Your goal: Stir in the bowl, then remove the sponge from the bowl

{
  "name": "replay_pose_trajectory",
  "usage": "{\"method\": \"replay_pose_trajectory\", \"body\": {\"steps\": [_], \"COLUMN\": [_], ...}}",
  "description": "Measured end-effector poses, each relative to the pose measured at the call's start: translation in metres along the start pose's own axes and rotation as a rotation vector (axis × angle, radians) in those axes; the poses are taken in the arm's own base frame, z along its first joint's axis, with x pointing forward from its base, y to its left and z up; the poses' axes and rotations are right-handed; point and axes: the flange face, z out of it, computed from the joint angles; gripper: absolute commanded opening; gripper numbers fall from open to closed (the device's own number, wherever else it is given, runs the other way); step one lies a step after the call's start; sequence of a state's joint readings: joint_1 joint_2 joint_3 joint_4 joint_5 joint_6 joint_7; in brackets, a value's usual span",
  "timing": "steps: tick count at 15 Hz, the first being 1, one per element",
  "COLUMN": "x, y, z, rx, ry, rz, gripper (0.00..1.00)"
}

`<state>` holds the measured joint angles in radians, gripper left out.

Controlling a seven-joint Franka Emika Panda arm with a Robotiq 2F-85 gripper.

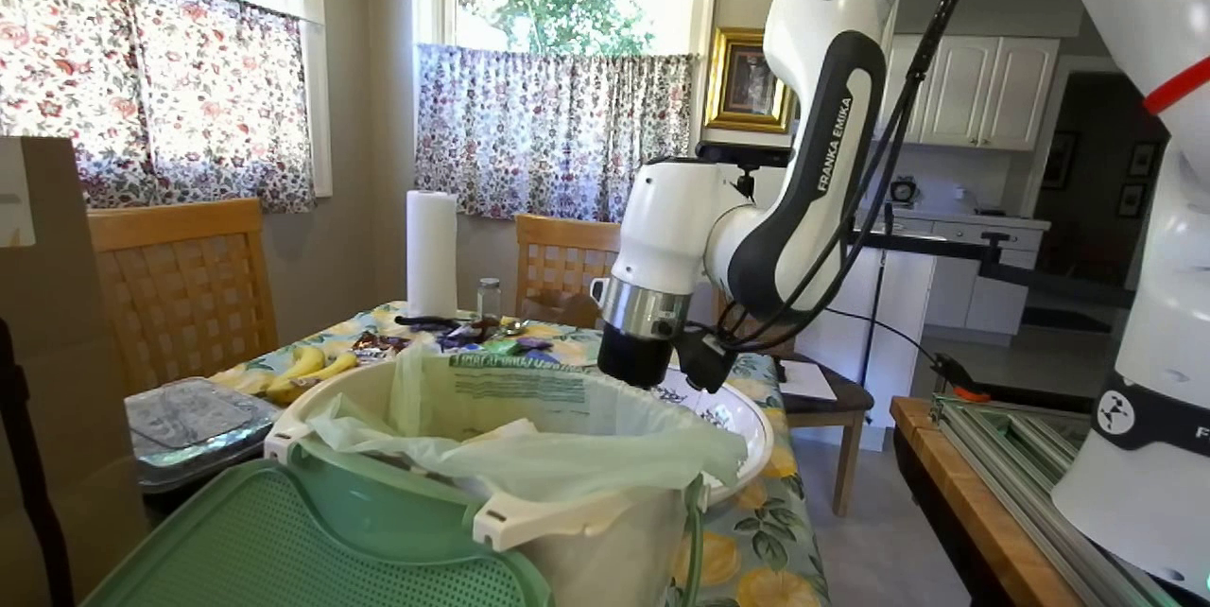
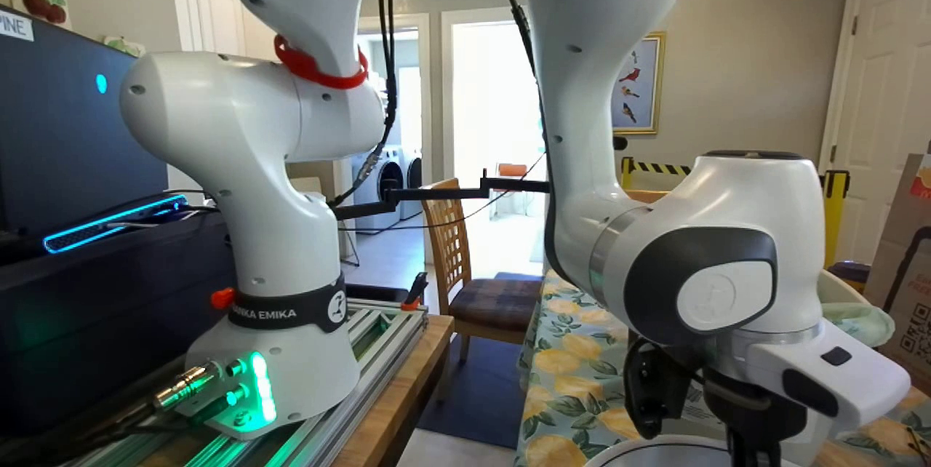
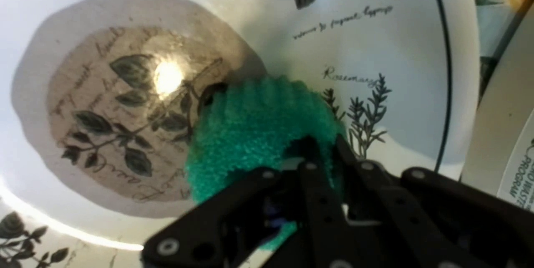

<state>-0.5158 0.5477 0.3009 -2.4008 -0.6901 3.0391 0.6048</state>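
Only wrist view showed scalloped teal sponge, approx. ctr.; claw pinched it over glossy herb-print bowl. Ext. view: translucent liner partly hid bowl.

Home dining area, flowered curtains at windows, wooden chairs, lemon-print tablecloth, white kitchen cupboards, laundry machines through a doorway

The bowl sits upright on the table, wide, shallow and white, with a dark line inside its rim, herb drawings, script reading "Rosemary", and a brown, leaf-patterned centre. Over its inside is the sponge, teal, rounded, ridged along one edge, covering part of the brown centre's border and itself partly hidden; contact with the bowl cannot be told.
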Motion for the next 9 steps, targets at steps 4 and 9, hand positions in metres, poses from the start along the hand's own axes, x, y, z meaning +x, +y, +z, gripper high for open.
{"method": "replay_pose_trajectory", "body": {"steps": [4,9], "x": [-0.0040,-0.0102], "y": [-0.0014,0.0037], "z": [-0.0009,-0.0008], "rx": [-0.032,-0.121], "ry": [-0.120,-0.271], "rz": [-0.027,-0.046], "gripper": [0.03,0.03]}}
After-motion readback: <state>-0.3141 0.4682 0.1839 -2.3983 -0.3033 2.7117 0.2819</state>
